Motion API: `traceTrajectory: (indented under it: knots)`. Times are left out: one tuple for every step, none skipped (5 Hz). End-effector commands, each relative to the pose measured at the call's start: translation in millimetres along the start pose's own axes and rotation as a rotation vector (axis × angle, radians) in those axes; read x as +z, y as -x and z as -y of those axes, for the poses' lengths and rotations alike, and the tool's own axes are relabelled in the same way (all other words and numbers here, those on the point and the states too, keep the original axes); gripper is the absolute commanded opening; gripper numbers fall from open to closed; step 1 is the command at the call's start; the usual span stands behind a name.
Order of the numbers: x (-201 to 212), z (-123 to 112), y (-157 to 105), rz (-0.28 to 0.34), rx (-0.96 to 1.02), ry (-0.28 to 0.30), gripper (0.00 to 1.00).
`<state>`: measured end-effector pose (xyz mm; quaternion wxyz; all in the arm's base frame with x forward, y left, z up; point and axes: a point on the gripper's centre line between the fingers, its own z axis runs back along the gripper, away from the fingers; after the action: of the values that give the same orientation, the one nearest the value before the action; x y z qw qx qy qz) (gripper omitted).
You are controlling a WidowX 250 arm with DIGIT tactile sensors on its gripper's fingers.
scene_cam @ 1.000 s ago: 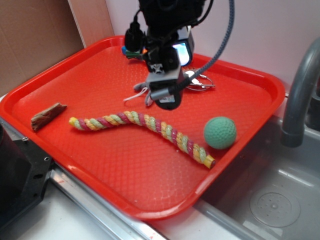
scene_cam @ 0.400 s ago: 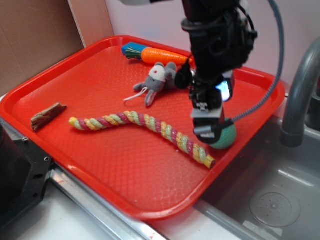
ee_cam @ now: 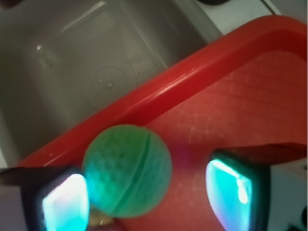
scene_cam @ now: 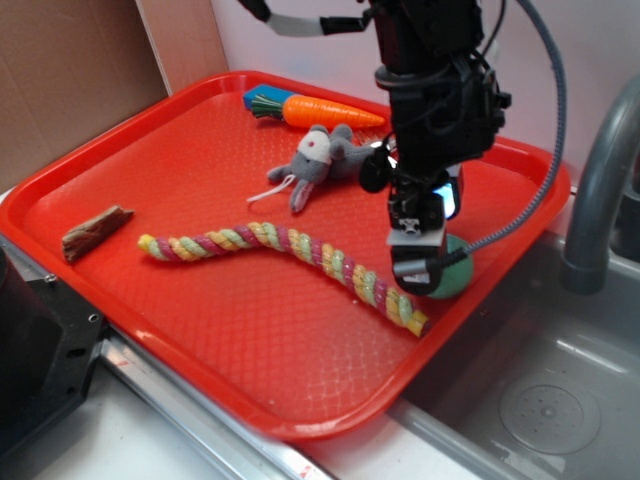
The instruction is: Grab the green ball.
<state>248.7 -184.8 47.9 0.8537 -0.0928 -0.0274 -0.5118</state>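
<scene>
Hand low over the green ball at the red tray's sink-side rim, and from my wrist the fingers stand spread, ball hugging one, so I should centre before squeezing.

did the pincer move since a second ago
Yes. The pincer has swung from above the toy mouse toward the tray's sink-side edge and dropped over the green ball, still open.

The hand hides most of the green ball; its lower part is in sight in the wrist view.
</scene>
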Motion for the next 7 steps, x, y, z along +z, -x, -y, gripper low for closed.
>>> traceTrajectory:
  knots:
    - [-4.7, 20.0, -10.7, 0.024, -0.023, 0.019, 0.00]
    - [5.7, 21.9, -15.7, 0.028, -0.041, 0.023, 0.00]
    - [44.8, 32.6, -16.8, 0.001, -0.026, -0.046, 0.00]
    - [97.2, 54.1, 12.5, -0.018, 0.226, -0.070, 0.00]
    - [153.3, 79.2, 50.7, -0.103, 0.482, -0.104, 0.00]
    - [194.3, 94.1, 93.7, 0.038, 0.709, -0.193, 0.00]
    - [211.9, 88.8, 108.5, 0.061, 0.956, -0.224, 0.00]
